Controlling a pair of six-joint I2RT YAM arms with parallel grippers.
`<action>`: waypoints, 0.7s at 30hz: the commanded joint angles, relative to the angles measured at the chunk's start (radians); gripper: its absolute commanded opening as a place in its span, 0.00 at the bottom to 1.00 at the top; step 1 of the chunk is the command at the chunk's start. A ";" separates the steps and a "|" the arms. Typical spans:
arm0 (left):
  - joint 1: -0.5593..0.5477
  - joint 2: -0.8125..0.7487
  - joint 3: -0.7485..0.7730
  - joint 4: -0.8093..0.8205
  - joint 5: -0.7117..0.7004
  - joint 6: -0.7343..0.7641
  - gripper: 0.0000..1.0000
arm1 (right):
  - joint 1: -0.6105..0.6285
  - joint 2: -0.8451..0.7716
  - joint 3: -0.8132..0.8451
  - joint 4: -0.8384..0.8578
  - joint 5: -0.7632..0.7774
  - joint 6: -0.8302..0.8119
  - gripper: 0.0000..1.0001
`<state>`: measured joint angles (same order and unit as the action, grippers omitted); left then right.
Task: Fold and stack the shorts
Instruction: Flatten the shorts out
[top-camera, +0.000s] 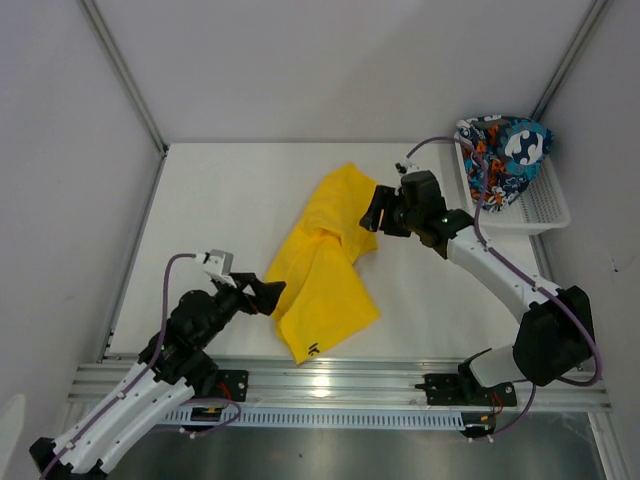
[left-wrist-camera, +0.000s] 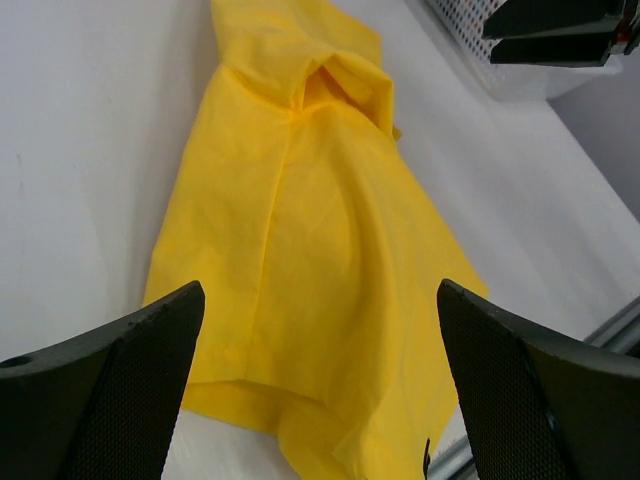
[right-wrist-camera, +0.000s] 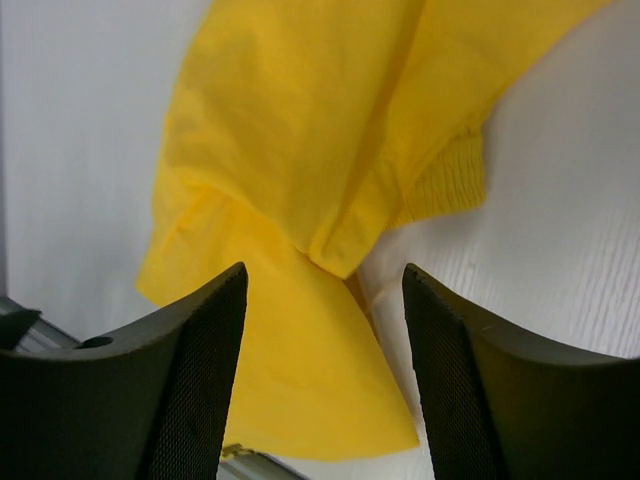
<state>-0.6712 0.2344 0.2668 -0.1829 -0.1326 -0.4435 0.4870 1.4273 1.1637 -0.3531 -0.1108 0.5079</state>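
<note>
The yellow shorts (top-camera: 325, 262) lie crumpled and partly doubled over in the middle of the white table, running from the far middle down to the near edge. They also show in the left wrist view (left-wrist-camera: 300, 240) and the right wrist view (right-wrist-camera: 300, 150). My left gripper (top-camera: 268, 296) is open and empty just left of their near leg. My right gripper (top-camera: 378, 214) is open and empty at their far right edge, by the waistband. The printed teal, orange and black shorts (top-camera: 505, 155) lie bunched in the white mesh basket (top-camera: 545, 212) at the far right.
The white table (top-camera: 215, 215) is walled on the left, far and right sides. An aluminium rail (top-camera: 330, 382) runs along its near edge. The basket's corner (left-wrist-camera: 470, 45) shows at the top right of the left wrist view.
</note>
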 joint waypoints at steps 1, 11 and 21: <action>-0.004 0.103 0.005 0.072 0.102 -0.029 0.99 | 0.056 -0.031 -0.105 0.034 0.039 -0.048 0.66; -0.014 0.172 0.006 -0.050 0.177 -0.208 0.99 | 0.076 -0.045 -0.275 0.103 0.026 -0.060 0.67; -0.022 0.264 -0.009 -0.017 0.251 -0.221 0.93 | 0.073 -0.021 -0.288 0.149 0.033 -0.052 0.67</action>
<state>-0.6807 0.4492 0.2638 -0.2218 0.0841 -0.6403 0.5613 1.4143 0.8734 -0.2565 -0.0929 0.4656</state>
